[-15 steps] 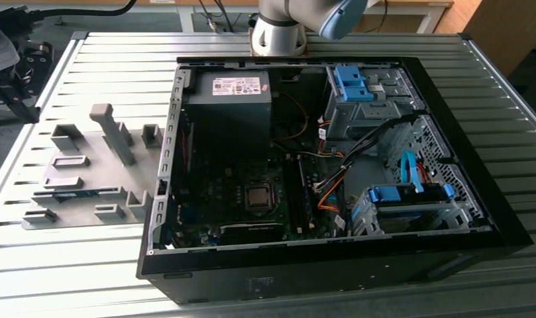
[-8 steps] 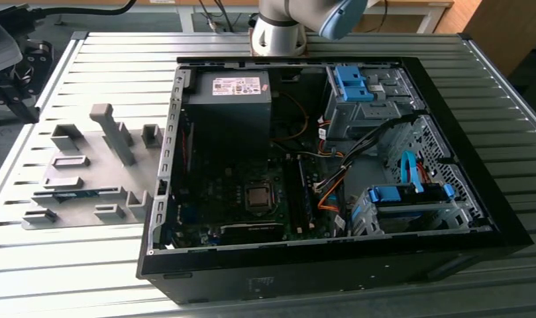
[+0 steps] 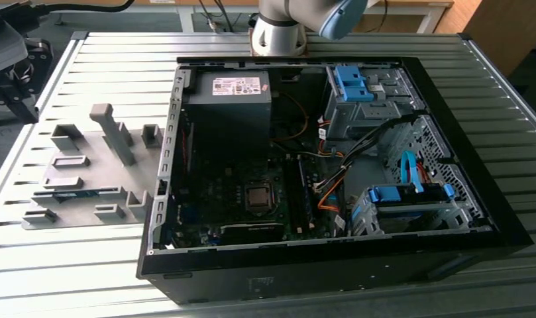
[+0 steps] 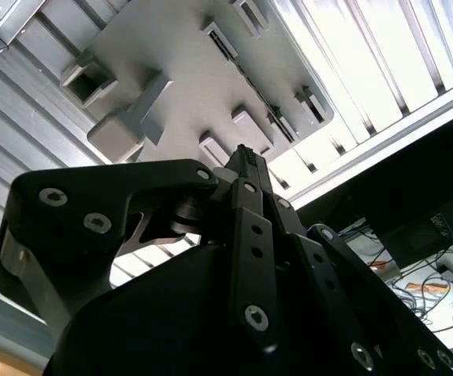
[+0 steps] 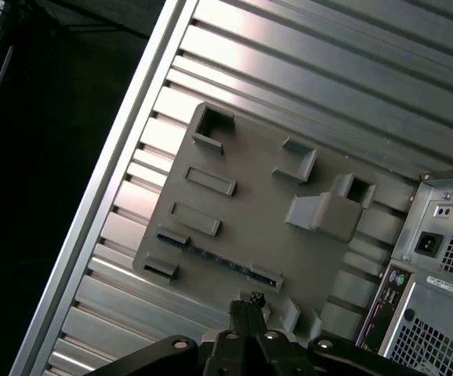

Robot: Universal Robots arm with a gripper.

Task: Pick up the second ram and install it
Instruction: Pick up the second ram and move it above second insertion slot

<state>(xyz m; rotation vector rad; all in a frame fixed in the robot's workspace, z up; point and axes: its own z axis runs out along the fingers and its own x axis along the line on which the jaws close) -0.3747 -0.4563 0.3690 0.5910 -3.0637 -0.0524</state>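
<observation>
Gripper (image 4: pixel 246 154) (image 5: pixel 248 301) at the end of my arm (image 3: pixel 281 26), seen in both wrist views: fingers pressed together with nothing between them. It hangs over one edge of the grey fixture plate (image 4: pixel 187 86) (image 5: pixel 250 211) (image 3: pixel 95 172) and touches nothing.

The plate lies flat on the slatted metal table (image 3: pixel 250 46) (image 5: pixel 289 63), between the table's edge at the exterior view's left and the open computer case (image 3: pixel 321 278) (image 5: pixel 438 266). One edge of the plate lies just beside the case wall.

The second ram (image 3: pixel 77 194) (image 5: pixel 219 257) (image 4: pixel 246 74) is a long thin stick standing on edge, held at each end by a small grey holder block. It runs along the plate's edge nearest the exterior camera, towards the plate's corner at the exterior view's left. In both wrist views my fingertips are near this stick but apart from it.
</observation>
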